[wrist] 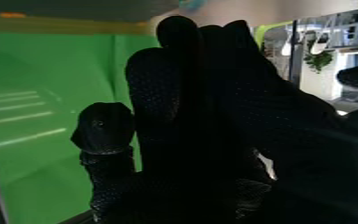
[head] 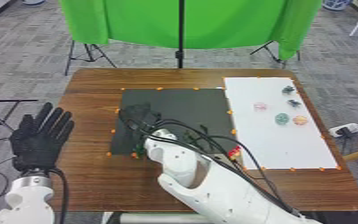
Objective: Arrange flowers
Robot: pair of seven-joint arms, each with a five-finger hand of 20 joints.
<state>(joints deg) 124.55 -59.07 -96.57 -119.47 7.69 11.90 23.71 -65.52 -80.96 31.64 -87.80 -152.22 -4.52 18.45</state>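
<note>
My right hand (head: 136,114) is over the left part of the black mat (head: 180,95), dark against dark. In the right wrist view, the right hand (wrist: 198,100) has its fingers extended close together, thumb apart, and no held thing visible. The left hand (head: 39,142) is held raised at the table's left edge, fingers straight. A red and yellow piece (head: 235,152), perhaps a flower, is at the mat's right edge, partly behind the right arm. Green bits (head: 140,148) show beside the right wrist; cables and the arm partly hide the mat.
A white sheet (head: 273,135) covers the table's right side. On it are a pink piece (head: 261,106), a teal piece (head: 282,119), an orange piece (head: 300,120) and small dark pieces (head: 294,103). A green cloth (head: 140,22) hangs beyond the table (head: 95,82).
</note>
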